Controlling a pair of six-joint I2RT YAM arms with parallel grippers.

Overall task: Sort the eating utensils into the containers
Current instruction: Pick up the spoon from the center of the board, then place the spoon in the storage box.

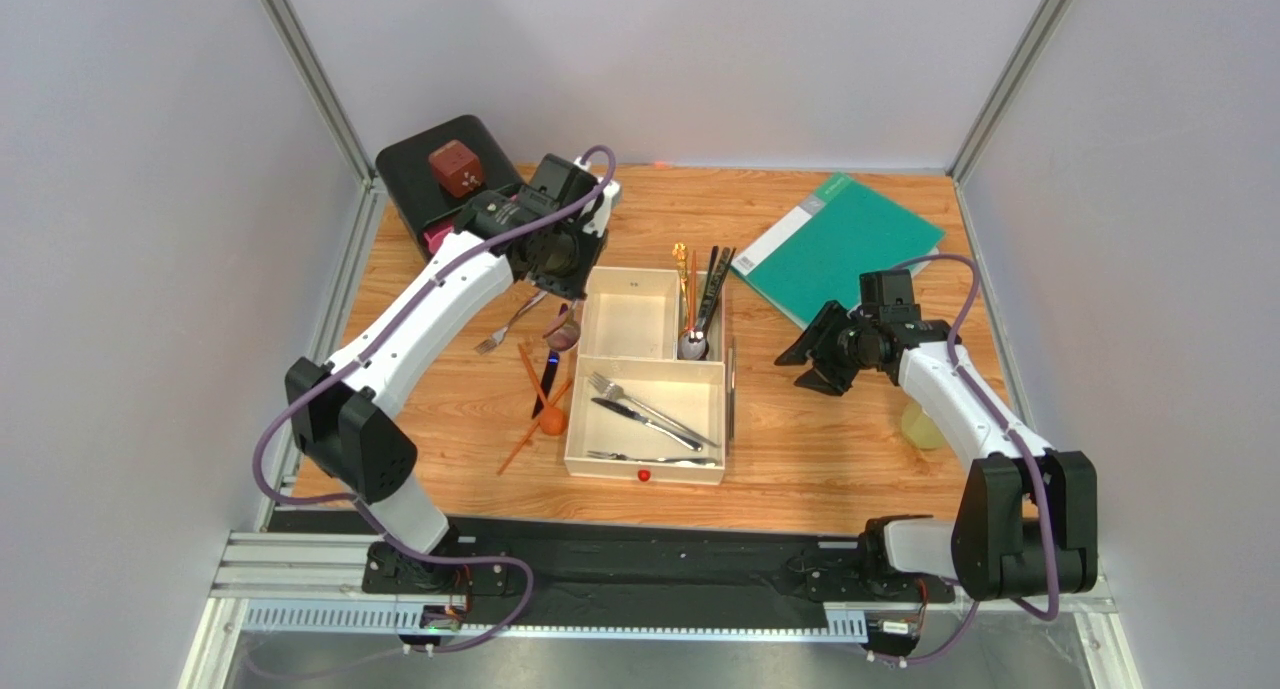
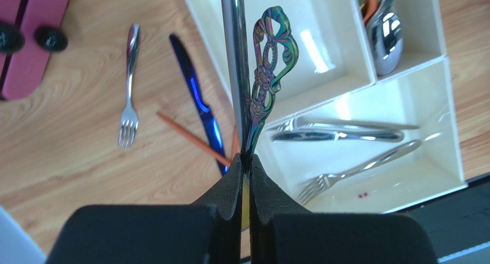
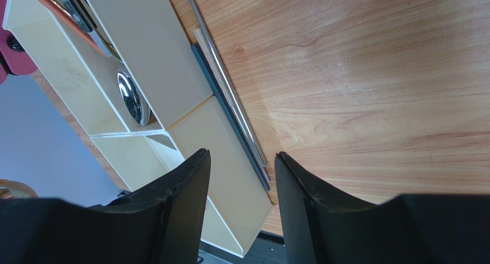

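My left gripper (image 2: 245, 160) is shut on a rainbow-coloured utensil with an ornate handle (image 2: 267, 63), held above the tray's left edge. A silver shaft (image 2: 233, 57) runs into the jaws beside it. The cream tray (image 1: 724, 419) holds a knife (image 2: 339, 136) and two forks (image 2: 356, 169) in its large compartment and a silver spoon (image 2: 385, 43) with other utensils in a small one. On the wood lie a silver fork (image 2: 127, 120), a blue knife (image 2: 201, 103) and orange chopsticks (image 1: 534, 397). My right gripper (image 3: 241, 160) is open, empty, right of the tray, over silver chopsticks (image 3: 230, 97).
A black box with pink drawers (image 1: 443, 172) stands at the back left, close behind the left gripper (image 1: 559, 292). A green folder (image 1: 839, 247) lies at the back right. A pale yellow cup (image 1: 920, 424) sits half hidden under the right arm.
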